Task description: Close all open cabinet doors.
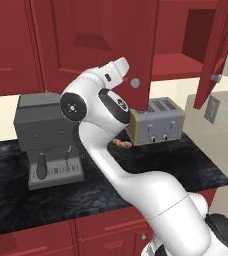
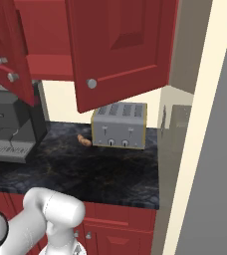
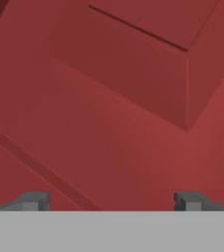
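Note:
Two dark-red cabinet doors stand open above the counter. The left door (image 1: 93, 37) has a silver knob (image 1: 135, 83) at its lower corner, and the right base view shows this door (image 2: 8, 45) nearly edge-on. The right door (image 1: 213, 45) swings out wide and faces the right base camera (image 2: 120, 50). Between them lies the open cabinet shelf (image 1: 176, 64). My gripper (image 3: 111, 202) is open, its fingertips (image 3: 33, 201) wide apart. It points at the left door's outer face, close to the raised centre panel (image 3: 133, 64). My white hand (image 1: 117, 69) sits against that door, just left of the knob.
On the black counter (image 1: 186, 165) stand a grey coffee machine (image 1: 48, 135) at the left and a silver toaster (image 1: 158, 125) under the open cabinet. A small brown pastry (image 1: 122, 143) lies between them. Red drawer fronts (image 1: 41, 237) run below. A tall beige panel (image 2: 200, 124) closes the right side.

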Available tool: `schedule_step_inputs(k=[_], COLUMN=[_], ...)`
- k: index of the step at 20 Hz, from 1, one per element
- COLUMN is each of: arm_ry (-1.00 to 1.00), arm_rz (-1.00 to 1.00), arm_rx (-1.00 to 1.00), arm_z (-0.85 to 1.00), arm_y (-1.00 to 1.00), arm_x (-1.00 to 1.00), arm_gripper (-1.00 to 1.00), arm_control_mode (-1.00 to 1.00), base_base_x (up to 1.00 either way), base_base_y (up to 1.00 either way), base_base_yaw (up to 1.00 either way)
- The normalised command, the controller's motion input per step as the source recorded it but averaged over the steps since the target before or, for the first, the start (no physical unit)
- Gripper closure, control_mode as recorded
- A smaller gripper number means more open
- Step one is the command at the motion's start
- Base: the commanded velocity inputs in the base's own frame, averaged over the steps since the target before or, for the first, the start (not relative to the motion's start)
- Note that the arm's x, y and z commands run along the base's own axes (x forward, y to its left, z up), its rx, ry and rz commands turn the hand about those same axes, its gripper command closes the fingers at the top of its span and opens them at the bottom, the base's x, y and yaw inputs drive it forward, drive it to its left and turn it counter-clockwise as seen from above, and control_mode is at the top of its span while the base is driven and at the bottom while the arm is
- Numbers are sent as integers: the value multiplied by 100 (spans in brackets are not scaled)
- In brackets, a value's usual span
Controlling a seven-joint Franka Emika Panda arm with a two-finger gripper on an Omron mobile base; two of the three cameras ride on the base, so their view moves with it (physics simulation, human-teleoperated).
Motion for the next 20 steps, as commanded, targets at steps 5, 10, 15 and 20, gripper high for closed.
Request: schedule_step_inputs(k=[5, 10, 15, 20], arm_ry=[2, 4, 8, 16], arm_rz=[6, 6, 3, 0], arm_rx=[0, 2, 3, 7], arm_z=[-13, -3, 0, -1], arm_y=[-49, -38, -19, -4], arm_x=[99, 98, 80, 74], arm_gripper=[-100, -100, -100, -100], arm_control_mode=[-100, -100, -100, -100], base_base_x=[0, 0, 0, 0], base_base_y=[0, 0, 0, 0], base_base_yaw=[0, 0, 0, 0])
